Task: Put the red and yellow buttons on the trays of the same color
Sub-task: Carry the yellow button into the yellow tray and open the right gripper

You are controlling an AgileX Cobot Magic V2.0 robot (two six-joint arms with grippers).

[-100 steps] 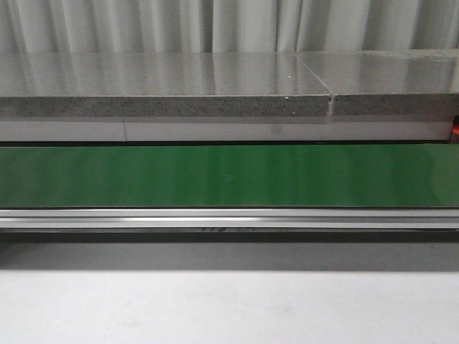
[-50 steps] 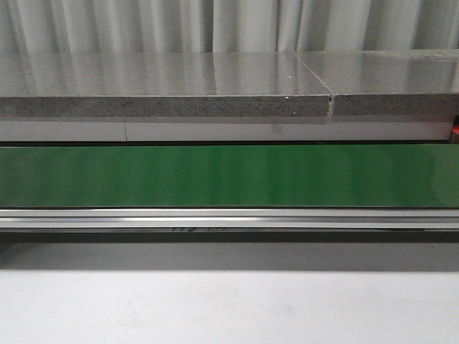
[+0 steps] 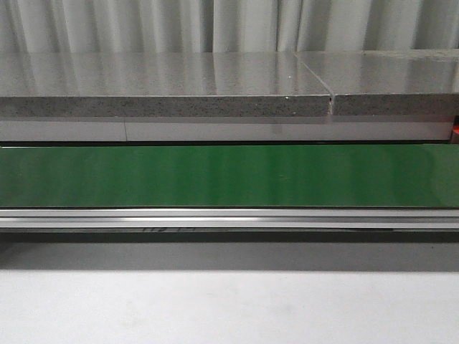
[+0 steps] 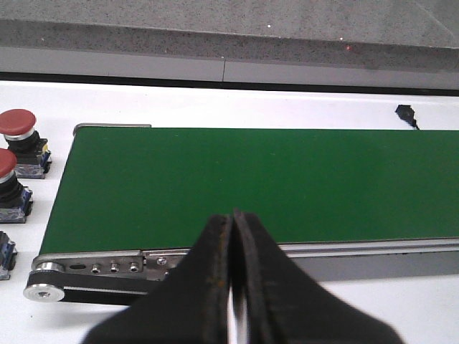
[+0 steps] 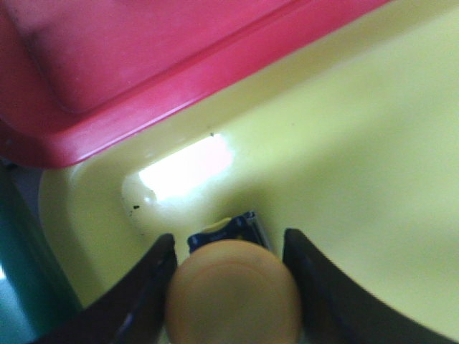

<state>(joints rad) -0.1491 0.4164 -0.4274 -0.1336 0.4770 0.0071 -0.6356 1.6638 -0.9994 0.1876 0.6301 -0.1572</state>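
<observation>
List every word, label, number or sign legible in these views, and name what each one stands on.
None can be read.
Dark marks under the conveyor rail in the front view: too small and cut off to read.
Green belt, red buttons, yellow tray and red tray: no text visible.

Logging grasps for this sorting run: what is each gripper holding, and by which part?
Right gripper has a yellow button, fingers flanking its cap's sides, over the yellow tray. Left gripper is shut, empty.

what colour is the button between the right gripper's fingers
Yellow-orange button, over the yellow tray; right wrist view shows it best.
</observation>
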